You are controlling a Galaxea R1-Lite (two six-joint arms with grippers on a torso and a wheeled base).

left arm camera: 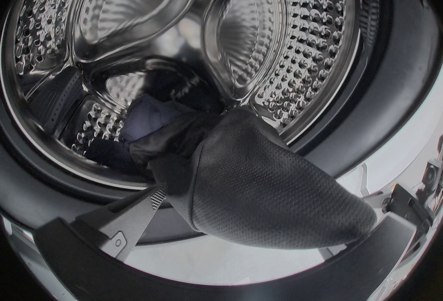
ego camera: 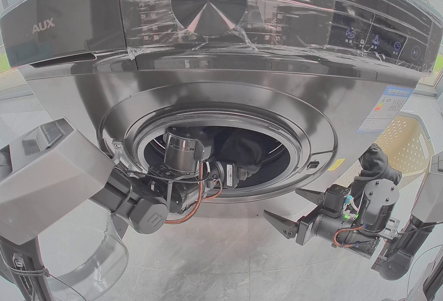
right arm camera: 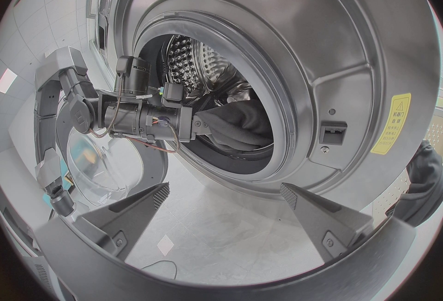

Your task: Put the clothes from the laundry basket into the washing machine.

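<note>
The washing machine (ego camera: 221,99) stands with its round opening (right arm camera: 221,113) uncovered. My left gripper (left arm camera: 221,196) reaches into the opening. One of its fingers (left arm camera: 138,214) stands wide of the other, so it is open, and a dark grey mesh garment (left arm camera: 258,196) lies draped over the hidden finger. That garment (ego camera: 242,149) hangs at the drum's mouth (right arm camera: 240,124). More dark clothes (left arm camera: 147,117) lie deeper in the drum. My right gripper (ego camera: 281,202) hangs open and empty in front of the machine, low on the right (right arm camera: 224,189).
A yellowish perforated laundry basket (ego camera: 406,140) stands to the right of the machine, with dark clothing (ego camera: 376,166) hanging over its near side (right arm camera: 422,186). The machine's clear door (ego camera: 87,265) is swung out at the lower left. Grey floor tiles (ego camera: 230,256) lie in front.
</note>
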